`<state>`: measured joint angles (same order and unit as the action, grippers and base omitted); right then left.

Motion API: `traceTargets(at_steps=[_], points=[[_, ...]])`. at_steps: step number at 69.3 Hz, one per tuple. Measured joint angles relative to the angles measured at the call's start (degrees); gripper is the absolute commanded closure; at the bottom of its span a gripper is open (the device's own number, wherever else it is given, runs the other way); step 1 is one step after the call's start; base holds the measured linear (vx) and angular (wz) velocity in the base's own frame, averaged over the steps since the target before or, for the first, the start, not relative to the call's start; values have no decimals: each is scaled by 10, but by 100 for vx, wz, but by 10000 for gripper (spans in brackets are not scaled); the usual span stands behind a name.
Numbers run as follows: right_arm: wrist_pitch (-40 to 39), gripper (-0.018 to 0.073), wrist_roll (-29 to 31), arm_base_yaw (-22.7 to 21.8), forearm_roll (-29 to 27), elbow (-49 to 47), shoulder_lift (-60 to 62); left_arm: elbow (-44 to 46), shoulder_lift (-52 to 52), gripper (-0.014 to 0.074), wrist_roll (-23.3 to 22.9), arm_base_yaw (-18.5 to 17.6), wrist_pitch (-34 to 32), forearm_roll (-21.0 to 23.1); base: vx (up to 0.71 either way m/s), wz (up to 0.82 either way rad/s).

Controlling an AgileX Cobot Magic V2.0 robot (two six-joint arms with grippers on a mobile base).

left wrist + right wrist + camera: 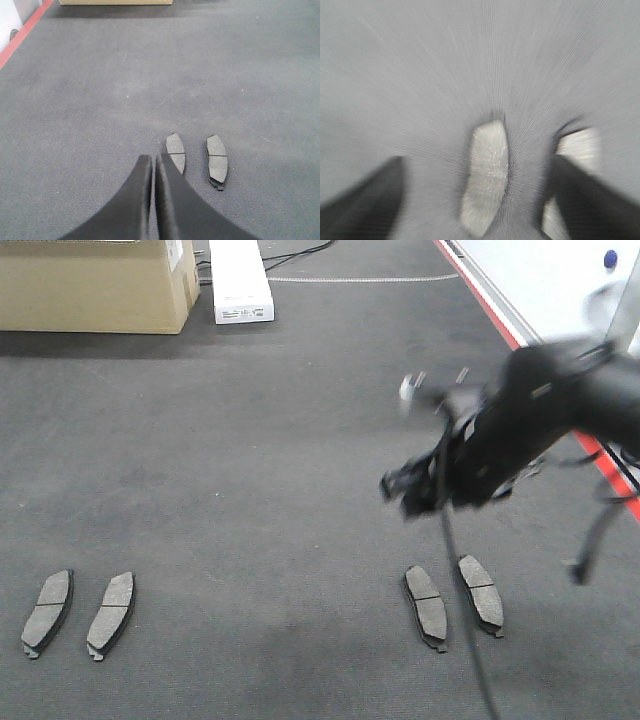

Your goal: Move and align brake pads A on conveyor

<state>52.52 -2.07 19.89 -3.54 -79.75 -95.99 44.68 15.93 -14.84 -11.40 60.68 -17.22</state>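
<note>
Four brake pads A lie face up on the dark grey conveyor [250,440]. One pair lies at the front left [47,612] [110,615], the other pair at the front right [427,606] [481,593]. My right gripper [405,488], blurred by motion, hangs above the right pair. In the right wrist view it [475,162] is open, with one pad [487,175] below the gap and another pad [577,147] behind the right finger. My left gripper [153,162] is shut and empty, held high and well short of two pads [175,152] [217,161].
A cardboard box [95,285] and a white box [240,280] stand at the far end. A red strip [500,320] borders the conveyor's right edge, with a white surface beyond it. Another red strip [22,35] shows in the left wrist view.
</note>
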Motion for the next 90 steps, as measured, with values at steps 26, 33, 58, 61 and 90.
traceTargets(at_steps=[26,33,58,61,90], points=[[25,567,0,0,54,0,247,0,0,603,0,0,0,0,0,0],[49,567,0,0,70,0,306,0,0,603,0,0,0,0,0,0],[31,567,0,0,103,99,518,0,0,603,0,0,0,0,0,0],[18,567,0,0,103,127,548,0,0,603,0,0,0,0,0,0],[13,566,0,0,97,250,702,0,0,603,0,0,0,0,0,0]])
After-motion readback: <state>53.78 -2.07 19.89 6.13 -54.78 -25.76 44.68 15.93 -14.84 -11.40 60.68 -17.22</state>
